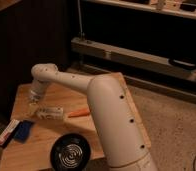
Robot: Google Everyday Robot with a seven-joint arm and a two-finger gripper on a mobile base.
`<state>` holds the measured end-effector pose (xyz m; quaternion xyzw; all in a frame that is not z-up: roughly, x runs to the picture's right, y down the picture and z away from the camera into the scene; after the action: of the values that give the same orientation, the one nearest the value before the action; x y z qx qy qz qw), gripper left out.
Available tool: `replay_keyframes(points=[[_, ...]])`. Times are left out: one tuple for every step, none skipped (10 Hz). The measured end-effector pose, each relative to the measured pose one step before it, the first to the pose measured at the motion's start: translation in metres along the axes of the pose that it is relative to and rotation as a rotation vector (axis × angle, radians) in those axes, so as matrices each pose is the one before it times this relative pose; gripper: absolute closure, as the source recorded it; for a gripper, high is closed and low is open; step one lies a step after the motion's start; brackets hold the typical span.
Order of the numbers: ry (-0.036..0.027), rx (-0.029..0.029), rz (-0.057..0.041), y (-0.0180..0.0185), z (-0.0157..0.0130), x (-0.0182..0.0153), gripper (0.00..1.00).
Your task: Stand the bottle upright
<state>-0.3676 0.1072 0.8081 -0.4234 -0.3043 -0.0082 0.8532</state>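
The bottle [50, 112] lies on its side on the wooden table [66, 131], left of centre, whitish with a pale label. My gripper [35, 104] hangs down from the white arm's wrist [42, 76] and sits just above the bottle's left end, very close to it or touching it. The arm reaches in from the lower right and covers part of the table.
An orange carrot [79, 112] lies just right of the bottle. A blue object [24, 131] and a flat white-and-red box [7, 132] lie at the table's left front. A black round object [69, 154] sits at the front edge. Dark shelving stands behind.
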Motion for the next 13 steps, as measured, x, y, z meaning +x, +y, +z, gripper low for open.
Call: replay_keyframes(points=[[0.01032,0.01388,0.0087,0.00233,-0.00041,0.00355,0.45],[0.01333,0.01661,0.00677,-0.00004,-0.00046,0.00244,0.45],[0.00764,0.01418,0.00522,-0.00146,-0.00033,0.00082,0.45],[0.00694,0.01555,0.00608,-0.00251,-0.00045,0.00086,0.45],[0.01822,0.01984,0.00159,-0.00373,0.00091,0.00015,0.45],[0.00477,0.00577,-0.00564,-0.00012,0.00335,-0.0039,0.45],[0.00046,0.0068,-0.00564,-0.00032,0.00462,-0.00432,0.45],[-0.00099,0.01045,0.00175,-0.0019,0.00284,0.00299,0.45],[-0.00055,0.01037,-0.00319,-0.00134,0.00339,0.00099,0.45],[-0.00051,0.00405,-0.00617,0.00015,0.00293,-0.0027,0.45],[0.00379,0.00596,-0.00364,-0.00066,0.00272,0.00081,0.45],[0.00504,0.00567,0.0014,-0.00087,0.00228,0.00238,0.45],[0.00538,0.00465,-0.00083,-0.00061,0.00208,0.00064,0.45]])
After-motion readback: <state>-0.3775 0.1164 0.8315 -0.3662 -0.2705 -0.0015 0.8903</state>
